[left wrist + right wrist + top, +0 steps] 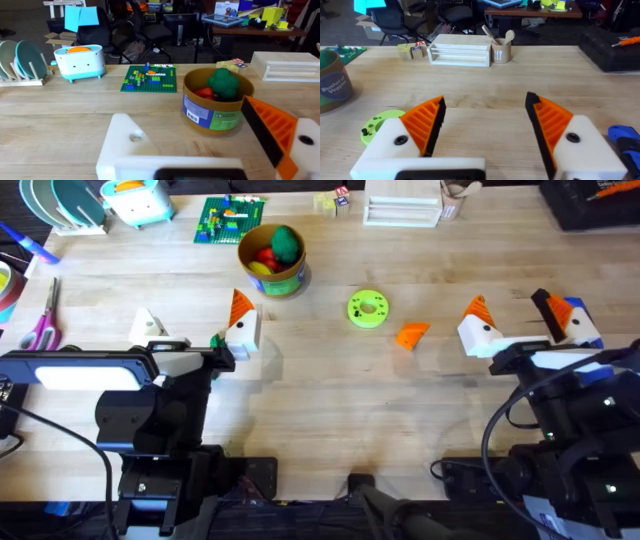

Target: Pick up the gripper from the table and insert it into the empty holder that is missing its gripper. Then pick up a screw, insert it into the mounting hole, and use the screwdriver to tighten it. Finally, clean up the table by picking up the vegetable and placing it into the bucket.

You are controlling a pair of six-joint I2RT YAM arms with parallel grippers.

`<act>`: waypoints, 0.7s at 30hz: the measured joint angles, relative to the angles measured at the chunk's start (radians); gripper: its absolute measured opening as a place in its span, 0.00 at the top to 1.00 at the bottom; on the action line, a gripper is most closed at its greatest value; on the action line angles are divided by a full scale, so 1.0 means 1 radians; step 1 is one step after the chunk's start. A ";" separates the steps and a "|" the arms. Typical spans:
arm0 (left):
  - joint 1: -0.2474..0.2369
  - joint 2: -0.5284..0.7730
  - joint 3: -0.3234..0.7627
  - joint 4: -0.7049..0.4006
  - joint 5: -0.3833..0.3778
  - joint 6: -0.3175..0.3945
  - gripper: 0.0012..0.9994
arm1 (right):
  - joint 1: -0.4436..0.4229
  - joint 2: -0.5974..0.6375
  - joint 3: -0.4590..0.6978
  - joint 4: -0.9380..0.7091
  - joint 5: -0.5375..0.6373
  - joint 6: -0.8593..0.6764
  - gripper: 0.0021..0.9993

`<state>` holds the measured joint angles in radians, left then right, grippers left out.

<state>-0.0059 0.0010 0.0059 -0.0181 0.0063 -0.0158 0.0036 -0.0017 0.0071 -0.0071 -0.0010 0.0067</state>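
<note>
Right tool (pixel 485 107) spread wide and empty, an orange ribbed pad seated on each white finger. Left tool (pixel 192 312) spread too, pinching nothing, but lopsided: an orange pad on the inner finger only, with the outer white block (pixel 125 145) bare and its small dark mounting hole (pixel 135 136) facing up.

Outward from there, loose orange wedge (pixel 411 334) flat on the bench (pixel 320 410), between the green disc (pixel 367 309) and the right tool, apart from both and nearer the disc. Blue-handled screwdriver (pixel 582 315) just beside the right tool's outer finger. Yellow bucket (pixel 272 270) farther back, near the left tool, with toy food already inside.

Judging by looks: wedge light, rigid plastic, not fragile, likely to skid or tip on the smooth wood if nudged sideways. Best pinched across the two broad flat sides, low and near the thick end, leaving the ribbed face and the mating face free for seating against the bare block. Thin tip a poor hold, liable to squirt out.
</note>
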 joint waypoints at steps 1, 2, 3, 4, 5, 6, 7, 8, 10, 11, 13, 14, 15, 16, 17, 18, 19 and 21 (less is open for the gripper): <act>0.000 0.000 0.000 0.000 0.000 0.000 0.01 | 0.000 0.000 0.000 0.000 0.000 0.000 0.01; 0.000 0.000 0.000 0.000 0.000 0.000 0.01 | 0.000 0.000 0.000 0.000 0.000 0.000 0.01; 0.000 0.000 0.000 0.000 0.000 0.000 0.01 | 0.000 0.000 0.000 0.000 0.000 0.000 0.01; 0.000 0.000 0.000 0.000 0.000 0.000 0.01 | 0.000 0.000 0.000 0.000 0.000 0.000 0.01; 0.000 0.000 0.000 0.000 0.000 0.000 0.01 | 0.000 0.000 0.000 -0.001 0.000 0.000 0.01; 0.000 0.000 0.000 0.000 0.000 0.000 0.01 | 0.000 0.000 0.000 -0.002 0.000 0.000 0.01; 0.000 0.000 0.000 0.000 -0.001 0.000 0.01 | 0.000 0.000 0.000 -0.002 0.000 0.000 0.01; 0.000 0.000 0.000 0.000 -0.001 0.000 0.01 | 0.000 0.000 0.000 -0.002 0.000 0.000 0.01; 0.000 0.000 0.000 0.000 -0.001 0.000 0.01 | 0.000 0.000 0.000 -0.001 0.000 0.000 0.01; 0.000 0.000 0.000 -0.003 -0.001 0.000 0.01 | 0.000 0.000 0.000 -0.001 0.000 0.000 0.01; 0.000 0.000 0.006 -0.040 -0.002 0.000 0.01 | 0.000 0.000 0.002 -0.008 0.001 0.005 0.01; 0.000 0.000 0.013 -0.069 -0.002 0.000 0.01 | 0.000 0.000 0.007 -0.024 0.003 0.017 0.01; 0.000 0.000 0.029 -0.112 -0.003 0.000 0.01 | 0.000 0.001 0.023 -0.061 0.007 0.036 0.01; 0.000 0.001 0.052 -0.156 -0.003 0.000 0.01 | 0.000 0.004 0.049 -0.118 0.007 0.056 0.01; 0.000 0.006 0.086 -0.209 -0.005 0.000 0.01 | 0.000 0.009 0.074 -0.177 0.008 0.074 0.01; 0.000 0.017 0.131 -0.266 -0.010 0.000 0.01 | 0.000 0.017 0.105 -0.259 0.008 0.090 0.01; 0.000 0.034 0.179 -0.311 -0.016 -0.001 0.01 | 0.000 0.031 0.132 -0.326 0.008 0.101 0.01; 0.000 0.077 0.284 -0.415 -0.030 -0.002 0.01 | 0.000 0.075 0.201 -0.448 0.007 0.122 0.01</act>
<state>-0.0059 0.0782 0.2897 -0.4327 -0.0234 -0.0177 0.0036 0.0734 0.2077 -0.4550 0.0063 0.1282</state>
